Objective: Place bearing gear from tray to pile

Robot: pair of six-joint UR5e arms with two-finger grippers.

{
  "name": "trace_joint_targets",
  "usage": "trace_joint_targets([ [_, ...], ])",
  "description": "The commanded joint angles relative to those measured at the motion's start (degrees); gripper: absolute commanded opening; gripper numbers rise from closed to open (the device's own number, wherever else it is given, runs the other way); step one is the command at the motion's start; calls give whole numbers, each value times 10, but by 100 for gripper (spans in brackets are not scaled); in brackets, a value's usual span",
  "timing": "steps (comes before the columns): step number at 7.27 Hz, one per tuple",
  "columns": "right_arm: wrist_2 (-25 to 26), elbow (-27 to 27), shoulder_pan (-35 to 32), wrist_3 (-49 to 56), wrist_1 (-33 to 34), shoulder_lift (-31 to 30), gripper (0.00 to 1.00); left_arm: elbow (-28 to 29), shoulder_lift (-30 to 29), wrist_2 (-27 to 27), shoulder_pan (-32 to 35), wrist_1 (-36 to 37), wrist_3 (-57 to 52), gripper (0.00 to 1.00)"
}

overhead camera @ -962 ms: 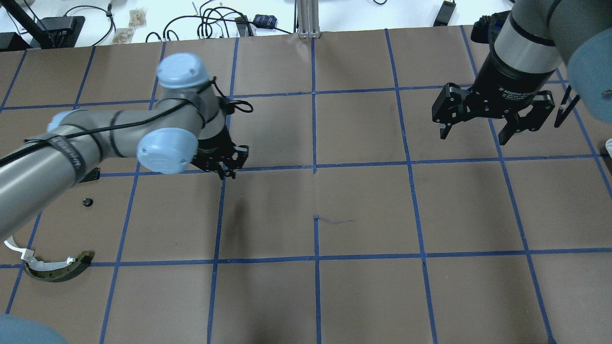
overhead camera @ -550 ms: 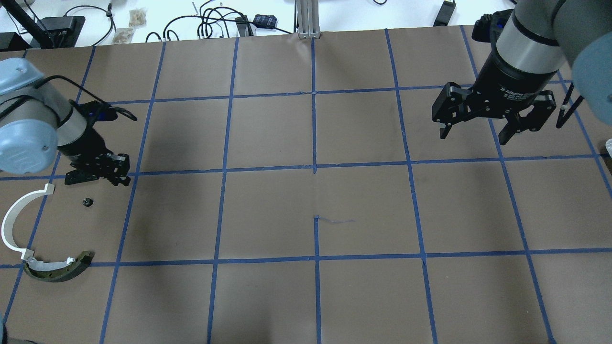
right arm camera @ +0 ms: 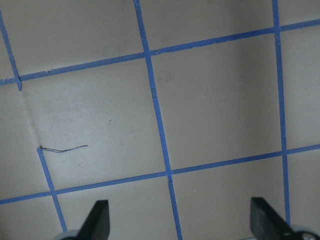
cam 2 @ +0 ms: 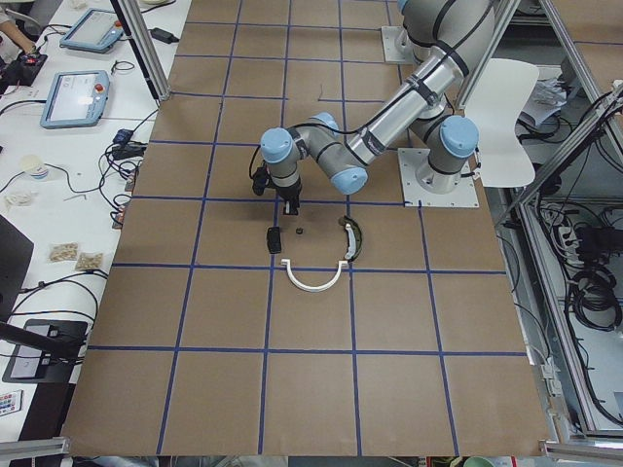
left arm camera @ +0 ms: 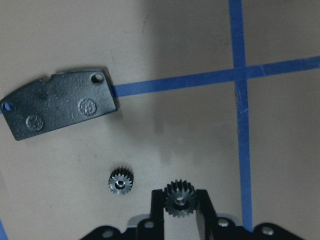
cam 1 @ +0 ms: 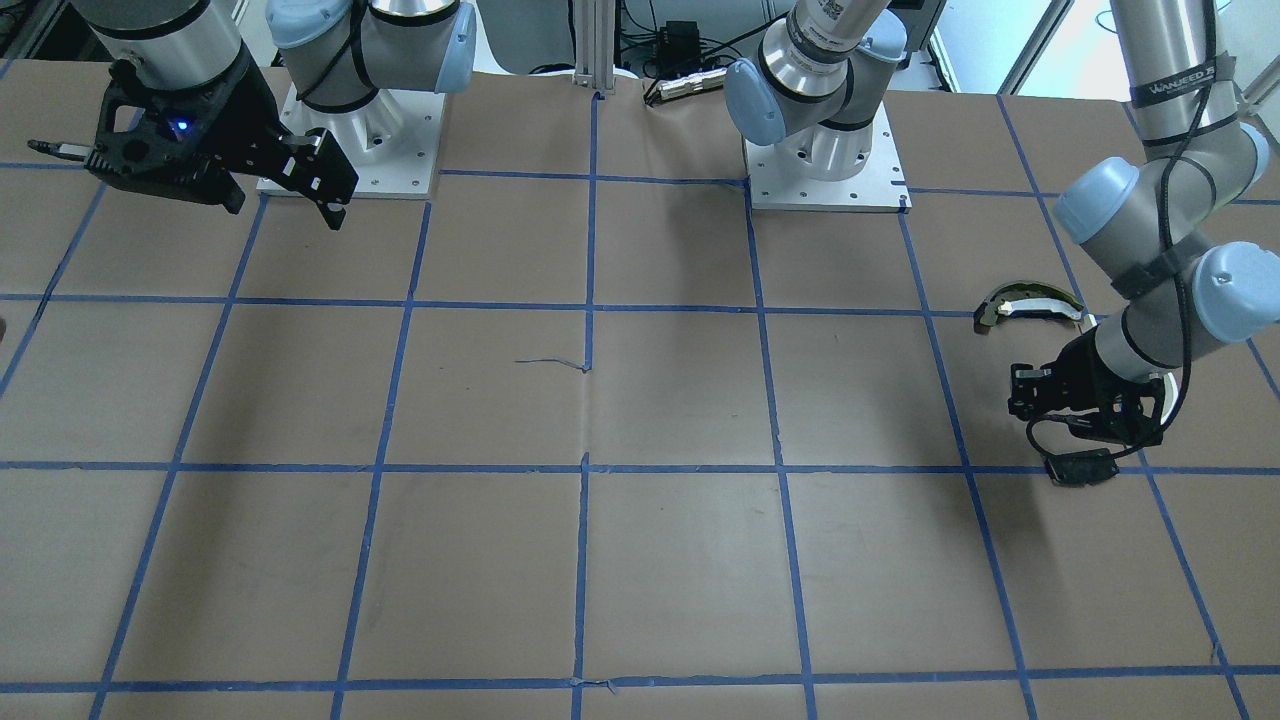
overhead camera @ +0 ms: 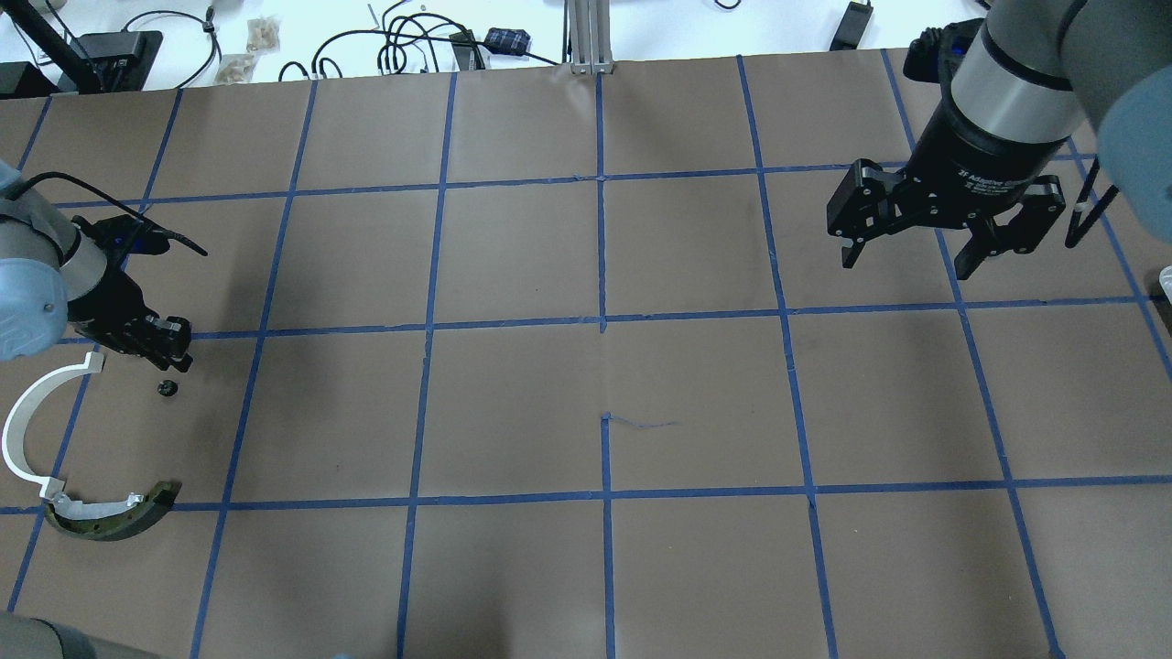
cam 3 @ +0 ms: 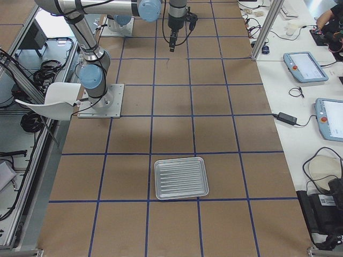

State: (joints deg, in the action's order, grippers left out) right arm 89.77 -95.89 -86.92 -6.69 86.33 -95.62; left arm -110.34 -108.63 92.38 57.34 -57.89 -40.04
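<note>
My left gripper (left arm camera: pixel 180 194) is shut on a small black bearing gear (left arm camera: pixel 180 201) and holds it just over the table at the pile, on the far left of the overhead view (overhead camera: pixel 172 355). A second small gear (left arm camera: pixel 120 180) lies on the table beside it (overhead camera: pixel 166 388). The pile holds a flat black plate (left arm camera: pixel 57 103), a white curved arc (overhead camera: pixel 26 430) and an olive-and-white curved piece (overhead camera: pixel 110 518). The empty metal tray (cam 3: pixel 181 177) shows only in the exterior right view. My right gripper (overhead camera: pixel 906 256) is open and empty, high at the back right.
The table is brown paper with a blue tape grid (overhead camera: pixel 602 322). Cables and boxes (overhead camera: pixel 412 41) lie beyond the far edge. The arm bases (cam 1: pixel 825 165) stand at the robot's side of the table.
My left arm has swung left from near the table's middle to the pile and is now beside the loose gear. The right arm has barely moved.
</note>
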Motion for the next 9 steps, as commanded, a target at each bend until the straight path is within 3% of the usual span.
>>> trace_joint_targets([
  [1, -1, -1, 0, 0, 0, 0, 100, 0, -17, -2, -1, 13, -9, 0],
  [7, 4, -2, 0, 1, -1, 3, 100, -1, -29, 11, -15, 8, -10, 0],
  [8, 4, -2, 0, 0, -1, 3, 100, -2, -33, 10, -17, 7, -2, 61],
  [9, 4, -2, 0, 1, -1, 2, 100, -1, -36, 11, -17, 7, -4, 81],
])
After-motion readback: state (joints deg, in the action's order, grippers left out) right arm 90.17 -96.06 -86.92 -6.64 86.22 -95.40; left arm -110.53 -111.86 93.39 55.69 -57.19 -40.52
